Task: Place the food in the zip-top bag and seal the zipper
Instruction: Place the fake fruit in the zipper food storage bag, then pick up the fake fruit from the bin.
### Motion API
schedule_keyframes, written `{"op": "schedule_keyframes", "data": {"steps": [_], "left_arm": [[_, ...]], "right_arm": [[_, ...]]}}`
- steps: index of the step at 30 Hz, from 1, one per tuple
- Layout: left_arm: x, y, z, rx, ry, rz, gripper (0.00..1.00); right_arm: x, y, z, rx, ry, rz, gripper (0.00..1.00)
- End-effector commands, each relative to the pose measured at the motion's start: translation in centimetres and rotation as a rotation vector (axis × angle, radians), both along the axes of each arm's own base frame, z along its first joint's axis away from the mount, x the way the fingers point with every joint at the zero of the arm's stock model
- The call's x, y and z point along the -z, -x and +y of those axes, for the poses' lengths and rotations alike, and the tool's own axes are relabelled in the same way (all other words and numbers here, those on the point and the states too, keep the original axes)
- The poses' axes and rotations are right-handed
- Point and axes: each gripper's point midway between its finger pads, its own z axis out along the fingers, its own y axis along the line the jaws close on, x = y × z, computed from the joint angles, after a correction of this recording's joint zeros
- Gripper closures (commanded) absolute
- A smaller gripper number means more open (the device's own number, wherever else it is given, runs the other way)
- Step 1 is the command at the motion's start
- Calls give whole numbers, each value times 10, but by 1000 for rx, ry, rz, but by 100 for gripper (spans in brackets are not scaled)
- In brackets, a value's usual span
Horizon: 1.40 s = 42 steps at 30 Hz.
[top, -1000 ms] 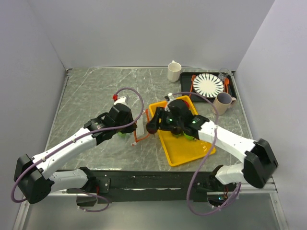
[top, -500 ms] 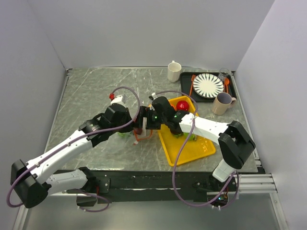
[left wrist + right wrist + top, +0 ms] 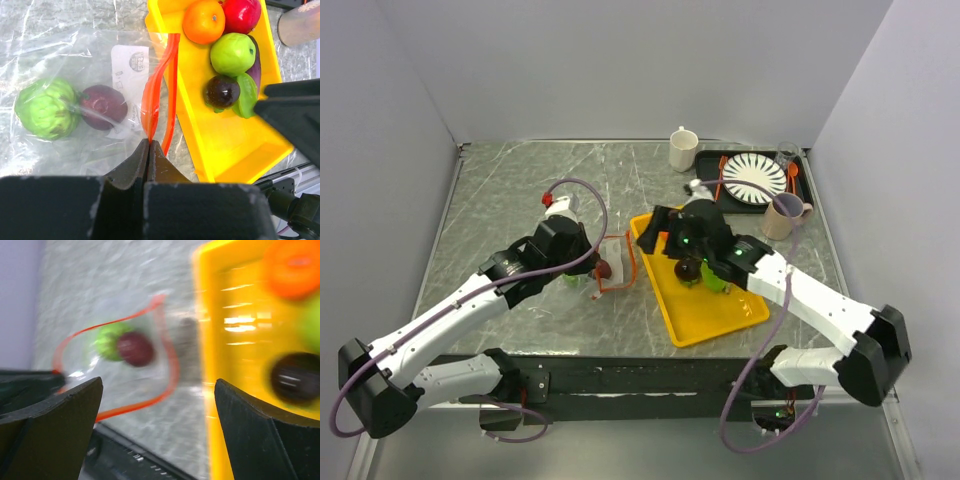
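Yellow tray (image 3: 225, 142); orange-red zipper (image 3: 150, 107); clear bag (image 3: 50, 55); black-and-white striped plate (image 3: 754, 178).

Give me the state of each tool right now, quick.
Left tool: closed, pinching the zipper of the zip-top bag.
Right tool: open, holding nothing.
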Motion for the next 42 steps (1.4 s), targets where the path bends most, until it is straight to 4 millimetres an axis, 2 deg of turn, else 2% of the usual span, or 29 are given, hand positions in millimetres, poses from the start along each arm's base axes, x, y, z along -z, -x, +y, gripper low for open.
{"op": "schedule_keyframes", "data": {"steps": [1,3,8,15,20,29,33,38,42], "left_arm": [[-15,-6,-7,0,39,-36,99],[-14,-6,-8,6,38,-34,99],[-12,-5,-9,19,35,-34,99],[-6,-6,-9,21,17,-23,99],[-4,-7,-9,20,7,-19,99],[-2,-6,-7,13,2,-15,99],[-2,-6,-7,14,4,-15,99],[0,-6,-9,20,6,-7,99],[2,-5,-10,25,6,-1,99]], "right_arm": [[51,-4,-70,173,224,85,0],[74,-3,-85,169,264,143,0],[104,-8,-97,149,362,184,0],[117,-24,-95,114,411,201,1],[129,-31,-84,80,412,227,4],[136,-33,-83,68,436,259,11],[139,-30,-80,49,429,259,23],[148,-25,-83,49,442,293,24],[149,-20,-80,42,413,292,46]]}}
